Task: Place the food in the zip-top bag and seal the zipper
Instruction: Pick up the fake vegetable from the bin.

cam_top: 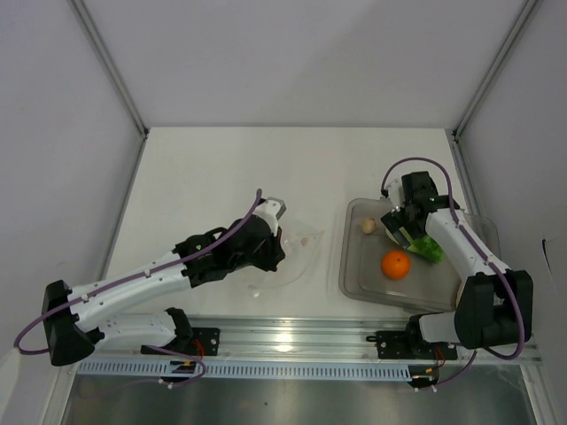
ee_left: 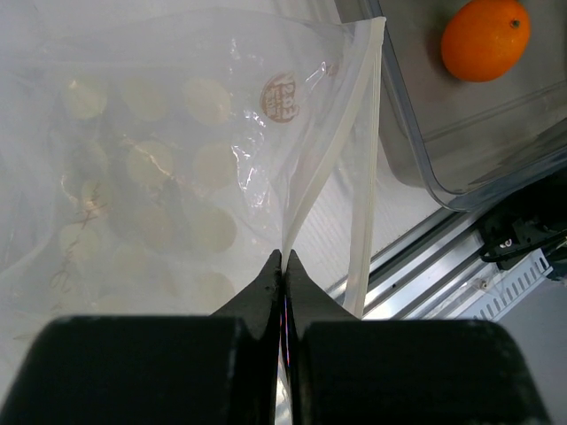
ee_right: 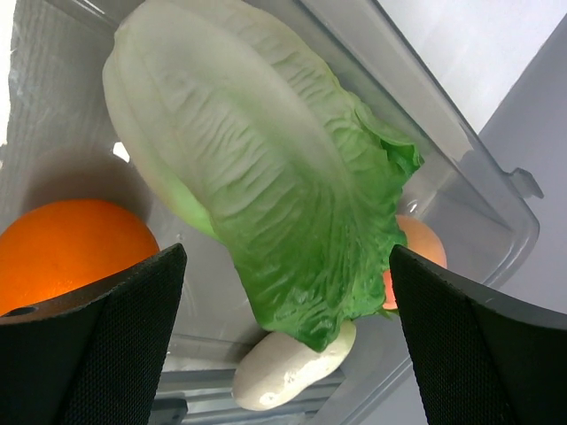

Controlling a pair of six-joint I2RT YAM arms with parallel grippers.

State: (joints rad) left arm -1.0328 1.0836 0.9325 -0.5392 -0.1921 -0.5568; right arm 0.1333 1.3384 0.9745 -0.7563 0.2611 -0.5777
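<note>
The clear zip-top bag [cam_top: 297,252] is held up left of the tray, and fills the left wrist view [ee_left: 177,133]. My left gripper [ee_left: 283,258] is shut on its mouth edge, at the white zipper strip [ee_left: 332,150]; it also shows in the top view [cam_top: 273,232]. My right gripper [ee_right: 285,257] is open, with its fingers on either side of the green lettuce head [ee_right: 266,168] in the tray, not touching it. The orange [ee_right: 62,248], a pale egg-like piece [ee_right: 292,372] and a reddish-orange fruit [ee_right: 416,243] lie around the lettuce. In the top view the right gripper [cam_top: 403,227] hovers over the lettuce [cam_top: 431,250].
The rigid clear tray [cam_top: 354,283] sits at the right and holds the food; its rim [ee_left: 412,142] lies close to the bag's mouth. An aluminium rail [cam_top: 292,341] runs along the near table edge. White walls enclose the table on three sides.
</note>
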